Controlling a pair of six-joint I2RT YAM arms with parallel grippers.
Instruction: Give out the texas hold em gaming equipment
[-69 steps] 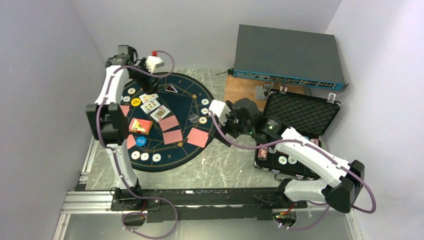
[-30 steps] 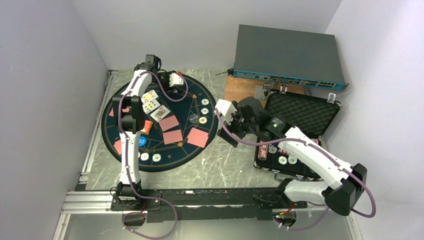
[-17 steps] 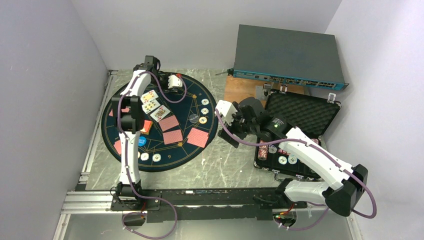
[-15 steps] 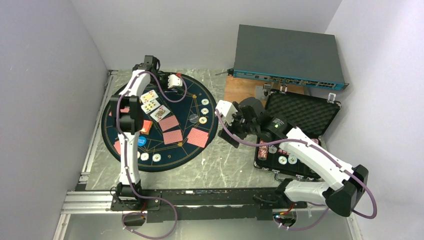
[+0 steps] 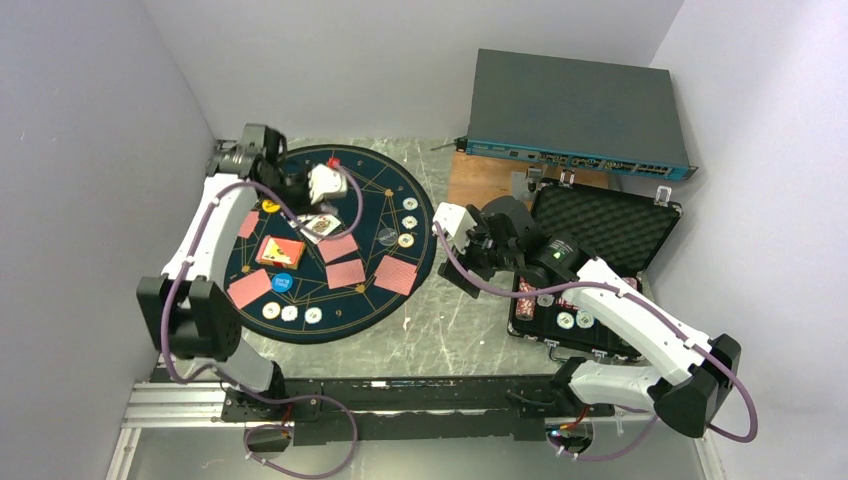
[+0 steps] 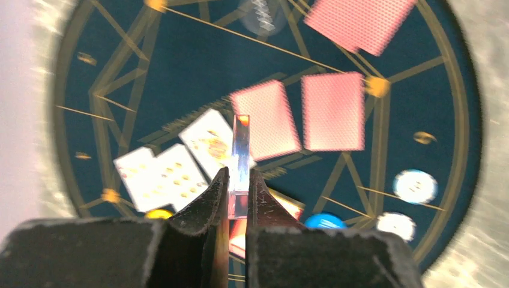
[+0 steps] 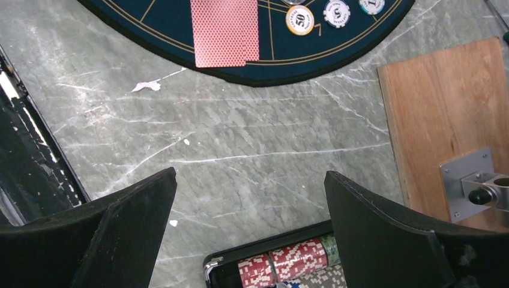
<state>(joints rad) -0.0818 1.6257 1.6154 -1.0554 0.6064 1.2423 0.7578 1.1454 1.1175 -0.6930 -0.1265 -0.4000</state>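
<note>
Thin flat piece (image 6: 241, 144), edge-on, is pinched in left gripper (image 6: 238, 177) above face-up cards (image 6: 162, 174) on mat (image 6: 180, 60); the thin edge hold could let it twist or drop. Right gripper (image 7: 249, 177) spread wide, empty, over worktop (image 7: 240, 138).

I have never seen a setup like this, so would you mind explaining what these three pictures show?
Two white robot arms stand at a table's near edge. One picture looks down from above; the other two come from cameras on each wrist. On the table lies a round navy mat with red-backed cards, face-up cards and poker chips; a black case holds more chips. The left gripper has its fingers shut on a thin flat piece, seen edge-on. The right gripper is open and empty.
</note>
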